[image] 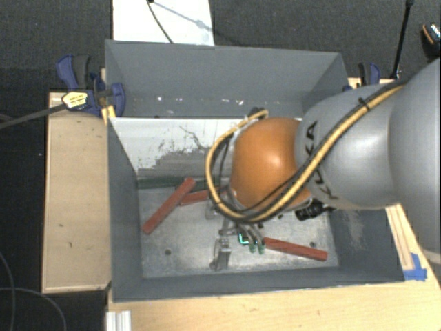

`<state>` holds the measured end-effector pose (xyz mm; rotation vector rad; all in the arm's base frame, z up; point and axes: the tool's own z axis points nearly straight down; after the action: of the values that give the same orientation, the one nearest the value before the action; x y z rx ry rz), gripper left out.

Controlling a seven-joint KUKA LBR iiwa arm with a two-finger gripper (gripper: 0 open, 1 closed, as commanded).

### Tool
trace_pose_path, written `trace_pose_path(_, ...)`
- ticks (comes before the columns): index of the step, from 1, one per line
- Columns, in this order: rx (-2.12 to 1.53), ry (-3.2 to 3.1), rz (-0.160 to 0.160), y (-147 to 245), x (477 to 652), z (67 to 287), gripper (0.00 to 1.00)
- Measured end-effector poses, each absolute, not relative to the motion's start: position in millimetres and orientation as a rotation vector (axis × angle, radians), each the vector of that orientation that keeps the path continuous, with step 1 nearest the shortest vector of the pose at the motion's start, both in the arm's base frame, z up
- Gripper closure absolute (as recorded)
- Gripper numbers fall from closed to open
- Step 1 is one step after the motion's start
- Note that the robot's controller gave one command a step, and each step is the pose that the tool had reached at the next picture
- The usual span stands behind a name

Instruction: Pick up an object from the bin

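1 flat red stick (296, 249) lies beside the jaws (apart or together: cannot tell).

Grey metal bin (127, 254), floor scuffed pale. Reddish-brown stick (167, 205) lies slantwise on the floor, left of the gripper (221, 255) and farther back. Second red stick (298, 249) lies flat just right of the gripper. Dark green strip (160, 182) lies behind, along the back wall.
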<state>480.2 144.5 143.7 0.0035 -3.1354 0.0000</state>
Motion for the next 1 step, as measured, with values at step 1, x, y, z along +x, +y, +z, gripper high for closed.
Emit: trace_pose_path(1,0.249,-3.128,0.005,65.3,526.4,67.4,0.00)
